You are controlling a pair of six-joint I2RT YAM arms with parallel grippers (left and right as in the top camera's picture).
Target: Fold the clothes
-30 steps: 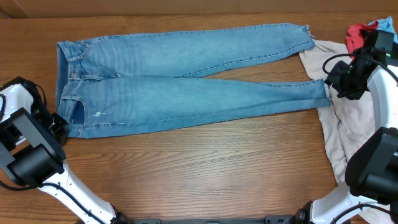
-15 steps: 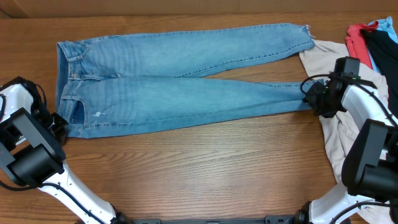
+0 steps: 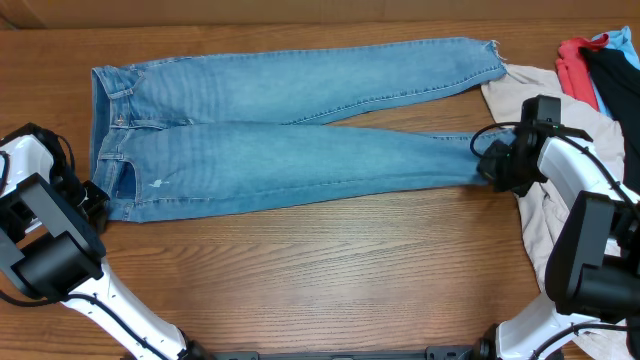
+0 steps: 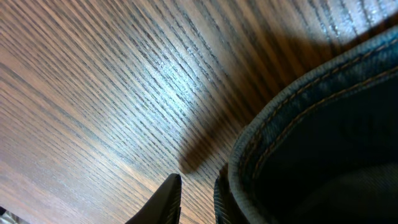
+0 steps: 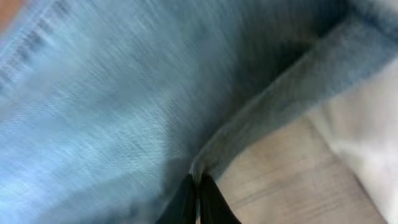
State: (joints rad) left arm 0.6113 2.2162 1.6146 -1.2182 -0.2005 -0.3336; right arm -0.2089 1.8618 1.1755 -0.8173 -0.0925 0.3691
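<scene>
On the wooden tabletop (image 3: 320, 280), seen from overhead, our jeans (image 3: 280, 150) lie spread across the far half, waistband towards the left edge.

Left wrist: our left gripper (image 4: 194, 200) has its jaws slightly apart beside the waistband. We cannot tell whether it grips.

Right wrist: our right gripper (image 5: 199, 198) is pinched closed on a hem fold.

Motion-blurred jeans (image 5: 99, 93) in right wrist view

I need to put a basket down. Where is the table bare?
The widest bare stretch of table lies on the robot's side of the jeans, between the left arm and right arm. A thin strip runs beyond the jeans. The right end is crowded: beige garment, red garment, black garment.
</scene>
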